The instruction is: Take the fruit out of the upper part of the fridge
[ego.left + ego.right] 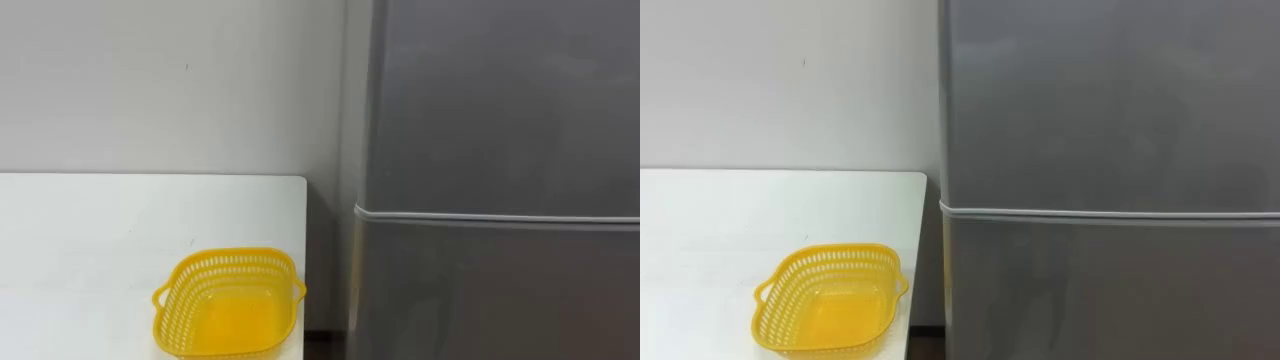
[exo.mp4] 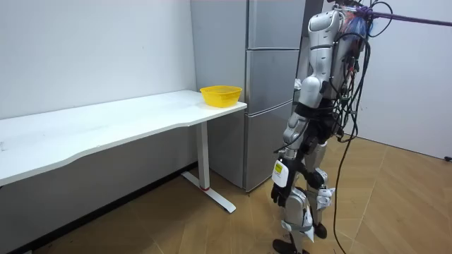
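A grey fridge (image 1: 500, 100) fills the right half of the eye views. Its upper door (image 1: 1110, 100) and the door below (image 1: 1110, 290) are both shut, with a pale seam between them. In the room view I stand upright facing the fridge (image 2: 272, 77), about a step away from it. My left hand (image 2: 280, 192) hangs down beside my thigh. Nothing shows in that hand.
A yellow perforated basket (image 1: 230, 303) with two small handles sits empty at the near right corner of a white table (image 1: 90, 230), just left of the fridge. A narrow gap separates the table edge from the fridge. Wood floor (image 2: 395, 212) lies behind me.
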### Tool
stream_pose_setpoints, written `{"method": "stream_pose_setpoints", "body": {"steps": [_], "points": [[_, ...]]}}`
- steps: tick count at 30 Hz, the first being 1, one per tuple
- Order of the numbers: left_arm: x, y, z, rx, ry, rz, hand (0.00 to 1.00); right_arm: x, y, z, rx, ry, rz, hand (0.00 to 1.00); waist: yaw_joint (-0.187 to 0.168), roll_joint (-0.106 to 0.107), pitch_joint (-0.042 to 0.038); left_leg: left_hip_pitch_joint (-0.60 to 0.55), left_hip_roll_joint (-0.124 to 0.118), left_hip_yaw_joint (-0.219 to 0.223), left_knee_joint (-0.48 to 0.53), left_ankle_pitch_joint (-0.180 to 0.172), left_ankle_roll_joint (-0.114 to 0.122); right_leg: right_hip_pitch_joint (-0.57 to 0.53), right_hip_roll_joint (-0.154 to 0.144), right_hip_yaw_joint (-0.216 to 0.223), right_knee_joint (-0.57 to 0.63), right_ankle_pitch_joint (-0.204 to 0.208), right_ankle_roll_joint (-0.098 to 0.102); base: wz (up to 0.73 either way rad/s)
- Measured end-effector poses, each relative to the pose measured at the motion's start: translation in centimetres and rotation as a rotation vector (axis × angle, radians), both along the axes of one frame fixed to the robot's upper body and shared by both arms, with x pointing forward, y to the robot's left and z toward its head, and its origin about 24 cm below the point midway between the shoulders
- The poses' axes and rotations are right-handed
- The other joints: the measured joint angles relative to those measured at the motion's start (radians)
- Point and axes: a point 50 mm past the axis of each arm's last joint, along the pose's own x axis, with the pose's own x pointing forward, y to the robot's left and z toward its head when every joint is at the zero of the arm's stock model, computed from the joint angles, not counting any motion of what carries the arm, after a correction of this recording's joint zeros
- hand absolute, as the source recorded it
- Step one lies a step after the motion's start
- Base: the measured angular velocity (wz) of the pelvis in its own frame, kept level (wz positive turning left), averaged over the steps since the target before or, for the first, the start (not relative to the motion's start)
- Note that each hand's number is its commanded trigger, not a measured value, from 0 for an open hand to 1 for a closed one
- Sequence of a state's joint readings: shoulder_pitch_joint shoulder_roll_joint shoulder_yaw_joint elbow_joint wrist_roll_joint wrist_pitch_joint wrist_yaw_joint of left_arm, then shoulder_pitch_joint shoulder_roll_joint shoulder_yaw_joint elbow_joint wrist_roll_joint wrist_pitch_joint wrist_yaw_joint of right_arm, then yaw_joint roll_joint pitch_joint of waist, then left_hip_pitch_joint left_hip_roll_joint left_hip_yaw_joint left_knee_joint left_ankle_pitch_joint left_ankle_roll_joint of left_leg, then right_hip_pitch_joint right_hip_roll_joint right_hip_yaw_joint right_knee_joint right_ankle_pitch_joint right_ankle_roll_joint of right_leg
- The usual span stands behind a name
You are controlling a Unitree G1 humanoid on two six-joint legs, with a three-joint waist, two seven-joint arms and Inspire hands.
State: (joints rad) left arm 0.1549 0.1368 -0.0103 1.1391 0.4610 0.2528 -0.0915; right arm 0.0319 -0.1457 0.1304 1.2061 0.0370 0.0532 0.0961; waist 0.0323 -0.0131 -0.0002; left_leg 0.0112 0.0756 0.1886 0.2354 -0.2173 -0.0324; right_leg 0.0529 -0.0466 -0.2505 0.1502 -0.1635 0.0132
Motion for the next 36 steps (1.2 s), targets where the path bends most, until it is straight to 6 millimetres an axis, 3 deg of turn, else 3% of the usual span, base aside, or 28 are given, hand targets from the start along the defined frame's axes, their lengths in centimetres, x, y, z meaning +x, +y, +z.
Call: {"method": "stream_pose_setpoints", "body": {"steps": [9, 21, 26, 31, 36], "points": [[-0.1, -0.2, 0.0, 0.001, -0.005, 0.009, 0.0, -0.5, -0.3, 0.0, 0.007, 0.003, -0.043, 0.0, -0.003, 0.005, 0.0014, 0.003, 0.0, -0.001, -0.008, -0.004, -0.001, -0.002, 0.0, 0.0, 0.001, -0.003, 0.001, 0.0], [0.9, 0.9, 0.3, 0.107, -0.129, 0.123, 0.0, -0.9, -0.4, 0.0, 0.002, 0.0, -0.056, 0.0, -0.002, -0.011, -0.0013, 0.015, -0.003, -0.002, -0.009, -0.004, -0.001, 0.003, -0.002, -0.001, 0.0, -0.004, 0.002, 0.0], [1.1, 0.9, 0.3, 0.078, -0.201, 0.367, 0.0, -0.9, -0.5, 0.0, 0.002, -0.002, -0.069, 0.0, -0.001, -0.011, 0.0044, 0.018, -0.003, -0.005, -0.012, -0.004, -0.001, 0.006, -0.003, -0.002, 0.0, -0.004, 0.002, 0.0], [-0.4, 0.9, 0.2, 0.064, -0.256, 0.722, 0.0, -1.3, -0.6, -0.1, 0.002, -0.002, -0.092, 0.0, -0.001, -0.002, 0.0034, 0.017, -0.004, -0.004, -0.014, -0.004, 0.0, 0.018, -0.003, -0.006, -0.001, -0.005, 0.004, 0.03], [-0.3, 1.2, 0.3, 0.052, -0.337, 1.059, 0.0, -1.4, -0.7, -0.1, -0.004, 0.002, -0.099, 0.0, 0.005, 0.002, 0.003, 0.022, -0.005, -0.006, -0.014, -0.004, 0.0, 0.023, -0.003, -0.011, -0.001, -0.005, 0.004, 0.03]]}}
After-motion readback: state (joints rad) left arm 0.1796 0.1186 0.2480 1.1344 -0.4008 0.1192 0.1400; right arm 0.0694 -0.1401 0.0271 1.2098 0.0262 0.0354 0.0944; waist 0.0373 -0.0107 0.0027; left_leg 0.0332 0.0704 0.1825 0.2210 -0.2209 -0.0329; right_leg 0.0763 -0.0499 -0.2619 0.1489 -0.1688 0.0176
